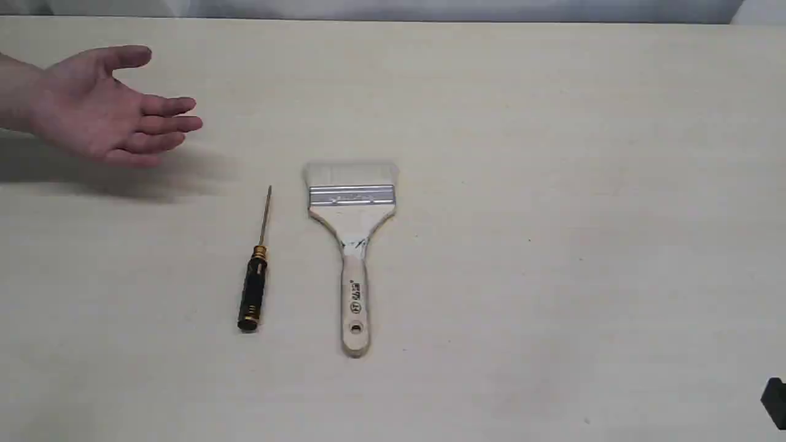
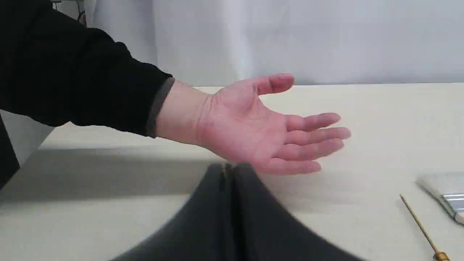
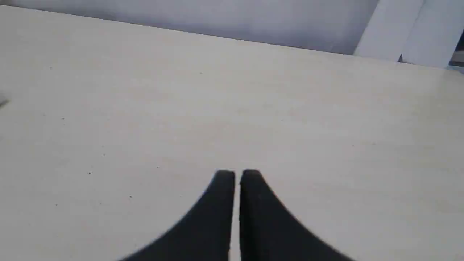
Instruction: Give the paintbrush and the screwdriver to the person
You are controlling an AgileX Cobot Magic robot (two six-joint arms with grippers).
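Observation:
The paintbrush (image 1: 352, 245) lies flat mid-table, whitish bristles pointing to the far side, wooden handle toward the near edge. Left of it lies the screwdriver (image 1: 256, 270), black handle near, thin shaft pointing away. The person's hand (image 1: 104, 110) hovers palm-up at the far left. In the left wrist view the person's hand (image 2: 264, 127) is just beyond my left gripper (image 2: 229, 167), which is shut and empty; the screwdriver shaft (image 2: 420, 226) and the paintbrush's edge (image 2: 444, 195) show at one side. My right gripper (image 3: 237, 174) is shut with nothing in it, over bare table.
The pale table (image 1: 552, 184) carries only the two tools. A black piece of the right arm (image 1: 775, 399) pokes in at the lower right corner of the exterior view. A grey backdrop (image 1: 393, 7) runs along the table's far edge.

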